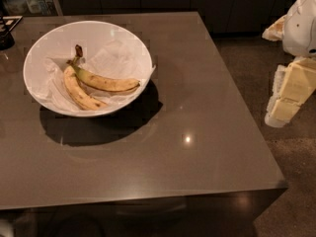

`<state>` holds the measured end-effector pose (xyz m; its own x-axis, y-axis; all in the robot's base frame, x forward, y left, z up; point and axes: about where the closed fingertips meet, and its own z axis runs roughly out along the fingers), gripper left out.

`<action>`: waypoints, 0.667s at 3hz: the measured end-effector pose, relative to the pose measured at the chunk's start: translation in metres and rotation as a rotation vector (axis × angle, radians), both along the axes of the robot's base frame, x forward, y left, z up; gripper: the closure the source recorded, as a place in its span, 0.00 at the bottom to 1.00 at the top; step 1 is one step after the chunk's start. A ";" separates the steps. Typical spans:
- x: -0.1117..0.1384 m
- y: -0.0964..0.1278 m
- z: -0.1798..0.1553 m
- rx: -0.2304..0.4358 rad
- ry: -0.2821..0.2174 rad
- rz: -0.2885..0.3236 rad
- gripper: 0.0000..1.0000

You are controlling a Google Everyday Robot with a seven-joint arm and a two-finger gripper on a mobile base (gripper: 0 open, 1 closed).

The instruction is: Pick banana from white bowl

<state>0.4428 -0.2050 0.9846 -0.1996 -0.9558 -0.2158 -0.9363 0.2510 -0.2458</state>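
While gripper (289, 94) hangs right of worktop (207, 98) (open and empty), robot should take banana (109, 83) mid-length, clearing white bowl (57, 42) rim.

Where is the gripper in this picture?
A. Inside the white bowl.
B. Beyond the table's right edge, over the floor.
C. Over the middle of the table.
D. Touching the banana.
B: the gripper hangs past the right edge of the table, far from the white bowl and the banana lying in it.
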 end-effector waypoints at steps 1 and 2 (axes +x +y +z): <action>0.010 0.022 0.008 0.003 0.020 0.061 0.00; 0.032 0.059 0.009 -0.024 0.029 0.146 0.00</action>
